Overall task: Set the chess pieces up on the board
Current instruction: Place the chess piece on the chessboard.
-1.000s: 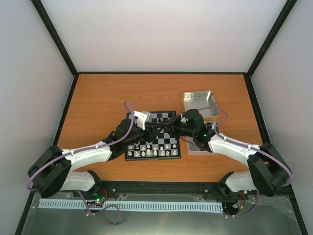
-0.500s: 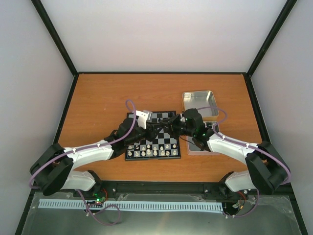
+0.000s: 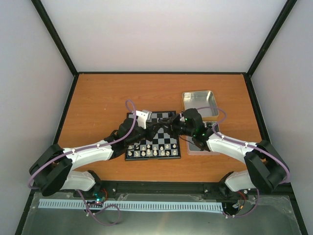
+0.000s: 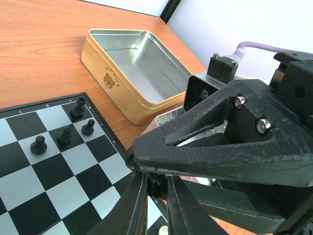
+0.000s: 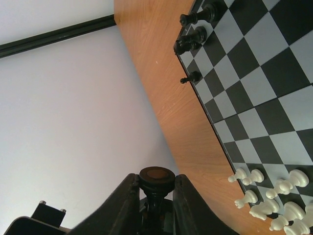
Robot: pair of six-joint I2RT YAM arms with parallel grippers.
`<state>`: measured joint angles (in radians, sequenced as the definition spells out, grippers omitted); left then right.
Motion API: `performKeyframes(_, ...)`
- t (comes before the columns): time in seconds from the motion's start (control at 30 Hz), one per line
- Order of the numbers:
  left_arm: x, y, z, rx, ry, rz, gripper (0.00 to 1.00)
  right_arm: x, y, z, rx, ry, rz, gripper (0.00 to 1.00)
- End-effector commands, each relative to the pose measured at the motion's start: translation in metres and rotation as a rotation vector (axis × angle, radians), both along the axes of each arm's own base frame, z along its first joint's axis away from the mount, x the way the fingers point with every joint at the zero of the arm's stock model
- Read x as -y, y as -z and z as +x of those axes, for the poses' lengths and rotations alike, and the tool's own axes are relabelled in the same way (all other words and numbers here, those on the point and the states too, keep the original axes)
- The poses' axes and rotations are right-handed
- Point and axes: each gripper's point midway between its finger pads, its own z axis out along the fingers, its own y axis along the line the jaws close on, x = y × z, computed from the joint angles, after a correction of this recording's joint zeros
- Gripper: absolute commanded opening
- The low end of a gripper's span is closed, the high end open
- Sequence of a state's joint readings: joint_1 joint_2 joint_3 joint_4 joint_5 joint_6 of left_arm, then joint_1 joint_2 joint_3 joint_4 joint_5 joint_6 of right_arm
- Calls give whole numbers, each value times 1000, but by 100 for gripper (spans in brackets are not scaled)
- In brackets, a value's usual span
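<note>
— What is the biggest thing there?
— The wooden tabletop (image 3: pixel 98 98). 2 arms reach in from its near edge, 1 from each near corner, and meet over its middle.
— And what lies on it?
— An open tin (image 3: pixel 199 104), gold outside and silvery inside, sits toward the right edge. It is just beyond the far right corner of the board (image 3: pixel 161 139). The board lies flat around the middle of the tabletop, closer to the near edge than to the far one.
— Where are the hands?
— Both hang over the far half of the board, tip to tip. The right hand (image 5: pixel 156 182) is clamped on a black chess piece (image 5: pixel 156 175), whose round base faces the wrist camera. The left hand (image 4: pixel 156 188) has its fingers drawn together right at the tip of the right hand. Whether it pinches that same piece I cannot tell, because the spot is too dark.
— And the other pieces?
— White pieces (image 3: pixel 152 152) fill the 2 rows along the board's near edge. 4 black pieces (image 4: pixel 64 135) stand upright on squares at its far right corner, near the tin. Another 3 black figures (image 5: pixel 190 40) show in the right wrist view. They stand by the board's edge, at the end away from the white ones.
</note>
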<state>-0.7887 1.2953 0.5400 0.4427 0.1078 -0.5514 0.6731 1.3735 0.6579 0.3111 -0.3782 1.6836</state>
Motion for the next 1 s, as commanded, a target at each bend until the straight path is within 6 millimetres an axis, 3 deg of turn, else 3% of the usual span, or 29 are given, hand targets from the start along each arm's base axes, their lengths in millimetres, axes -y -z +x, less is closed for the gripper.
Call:
performKeyframes(0.0, -5, -12, 11, 42, -55, 41, 7, -13, -7, -13, 23, -86, 19, 23)
performKeyframes(0.23, -17, -6, 4, -22, -59, 147, 7, -10, 4, -8, 30, -82, -36, 47)
performKeyframes(0.4, -31, 10, -9, -136, -47, 246, 7, 4, 11, -3, 38, -57, -104, 54)
performKeyframes(0.6, -68, 36, -13, -344, -57, 354, 8, 35, 19, -2, 74, 19, -224, 55)
performKeyframes(0.8, -112, 43, 12, -440, -129, 423, 9, 66, 14, -6, 128, 89, -330, 55)
performKeyframes(0.97, -125, 37, 40, -473, -146, 405, 9, 89, 0, -7, 182, 154, -391, 55)
